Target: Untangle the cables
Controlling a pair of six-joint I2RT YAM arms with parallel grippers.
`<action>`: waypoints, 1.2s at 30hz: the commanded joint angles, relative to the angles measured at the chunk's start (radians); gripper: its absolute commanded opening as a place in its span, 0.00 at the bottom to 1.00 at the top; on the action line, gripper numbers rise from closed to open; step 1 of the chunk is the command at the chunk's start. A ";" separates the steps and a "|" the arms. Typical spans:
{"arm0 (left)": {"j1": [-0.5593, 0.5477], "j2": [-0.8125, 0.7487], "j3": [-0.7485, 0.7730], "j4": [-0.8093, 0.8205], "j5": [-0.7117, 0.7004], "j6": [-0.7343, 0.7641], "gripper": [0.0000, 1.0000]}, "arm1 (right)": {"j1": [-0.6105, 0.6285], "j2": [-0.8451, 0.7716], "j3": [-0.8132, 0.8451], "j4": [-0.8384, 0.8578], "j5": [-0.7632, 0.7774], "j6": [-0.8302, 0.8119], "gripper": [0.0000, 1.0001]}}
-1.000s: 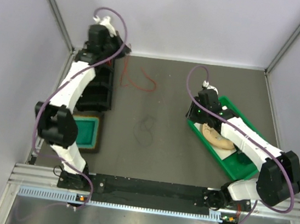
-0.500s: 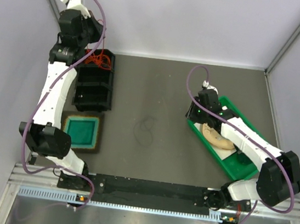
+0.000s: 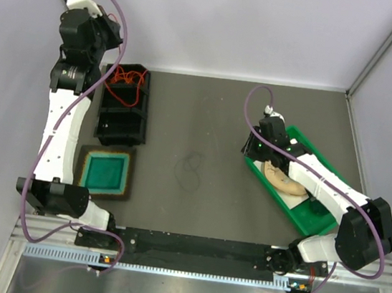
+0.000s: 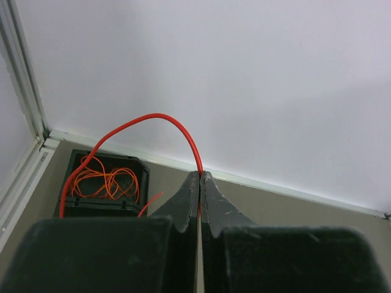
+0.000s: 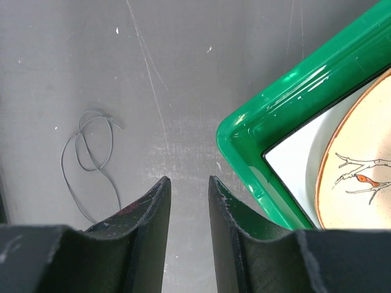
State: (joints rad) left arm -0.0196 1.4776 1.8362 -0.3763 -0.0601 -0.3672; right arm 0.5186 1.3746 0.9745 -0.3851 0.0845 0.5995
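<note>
Transfer of the orange cable, seen from above and from both wrists. The left gripper, its jaws pressed together on one strand of the orange cable, now stands high in the far-left corner. A second ago it was lower, and part of the cable hung over the bare surface beside it. From the jaws the strand arches up and to the left, then drops into the black bin below and left of them. The rest of the cable is heaped in the bin's far compartment; we see nothing in its other two compartments.

The dark cable has not moved. It lies in a loose loop on the table, ahead and to the left of the right gripper, whose jaws stand partly apart with nothing between them. The right arm has kept its pose.

We judge that the two cables are now well apart, so the separation looks largely achieved. The left jaws have yet to let go, and the dark loop may still cross over itself.

To the right of the right jaws sits the green tray, holding a cream dish with a twig motif. The teal tray, below the left gripper and nearer the arm bases than the bin, holds no cable.
</note>
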 commanded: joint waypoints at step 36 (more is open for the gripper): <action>0.112 0.042 -0.120 0.076 0.396 0.350 0.00 | -0.005 -0.028 -0.011 0.037 -0.022 0.010 0.31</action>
State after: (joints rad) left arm 0.0628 1.5024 1.7145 -0.3595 0.1967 -0.1143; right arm 0.5186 1.3720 0.9607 -0.3817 0.0731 0.6067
